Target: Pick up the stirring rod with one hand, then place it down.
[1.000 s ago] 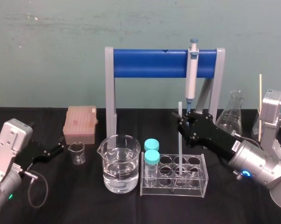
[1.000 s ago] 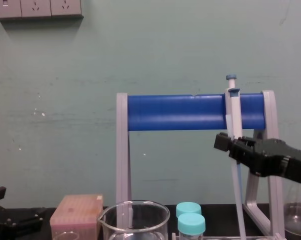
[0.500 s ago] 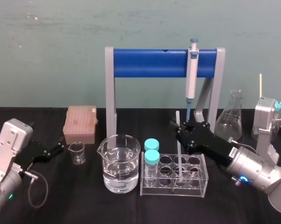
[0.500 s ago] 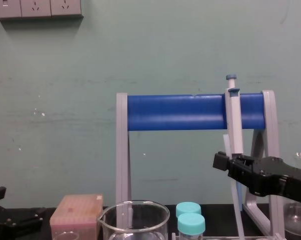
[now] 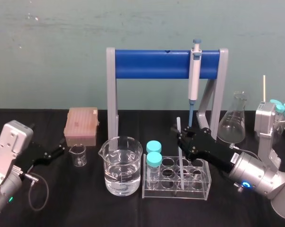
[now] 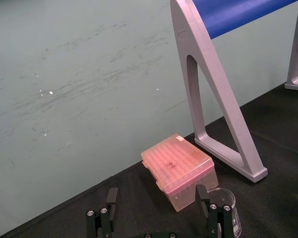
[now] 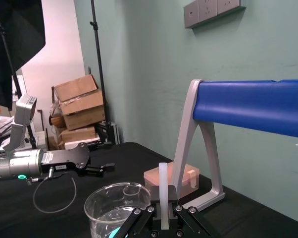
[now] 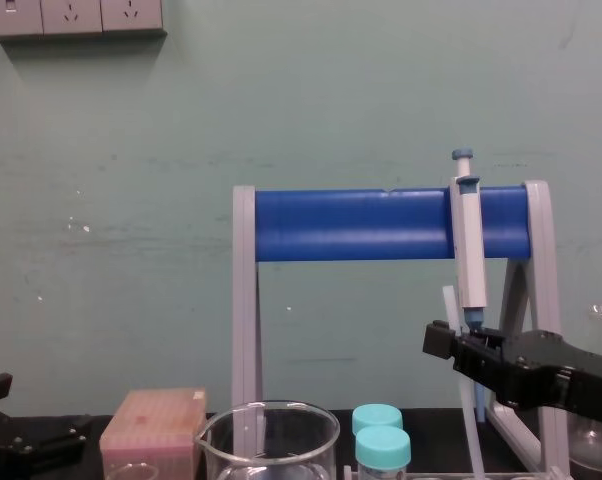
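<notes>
My right gripper is shut on the stirring rod, a thin whitish translucent rod held nearly upright. The rod's lower end reaches down into a hole of the clear test tube rack, and its top sticks up above the fingers. From the chest the rod slants past the gripper, below the hanging pipette. The right wrist view shows the rod clamped between the two fingers. My left gripper rests open at the table's left, near the pink box.
A large beaker of water stands left of the rack, with two teal-capped tubes in the rack's left end. A small beaker, a blue-barred stand and a flask are around.
My right gripper has come down with the rod, so the rod's lower end sits deeper in the rack. The left arm has not moved.
</notes>
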Controlling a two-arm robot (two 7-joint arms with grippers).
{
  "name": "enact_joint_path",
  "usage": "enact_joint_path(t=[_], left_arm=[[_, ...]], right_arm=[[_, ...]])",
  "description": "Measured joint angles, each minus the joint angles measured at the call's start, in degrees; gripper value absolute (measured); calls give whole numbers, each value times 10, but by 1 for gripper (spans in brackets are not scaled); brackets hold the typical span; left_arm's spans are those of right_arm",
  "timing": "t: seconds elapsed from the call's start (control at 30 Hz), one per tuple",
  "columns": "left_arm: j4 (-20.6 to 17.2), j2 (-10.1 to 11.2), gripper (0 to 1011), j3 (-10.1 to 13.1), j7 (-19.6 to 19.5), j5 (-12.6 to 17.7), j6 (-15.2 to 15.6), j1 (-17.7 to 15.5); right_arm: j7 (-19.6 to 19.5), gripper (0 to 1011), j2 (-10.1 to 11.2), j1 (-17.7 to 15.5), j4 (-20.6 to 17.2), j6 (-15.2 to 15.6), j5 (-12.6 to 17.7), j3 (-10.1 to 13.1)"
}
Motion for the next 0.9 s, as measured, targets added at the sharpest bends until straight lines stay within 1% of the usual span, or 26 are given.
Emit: enact_joint_path(t=[0.37, 0.9], left_arm=[[0, 0, 1000, 0, 0, 0, 0, 0], [0, 0, 1000, 0, 0, 0, 0, 0]], right_arm=[[-1, 71, 4, -4, -4, 7, -1, -4], [-8, 71, 5, 0, 0, 5, -16, -9]])
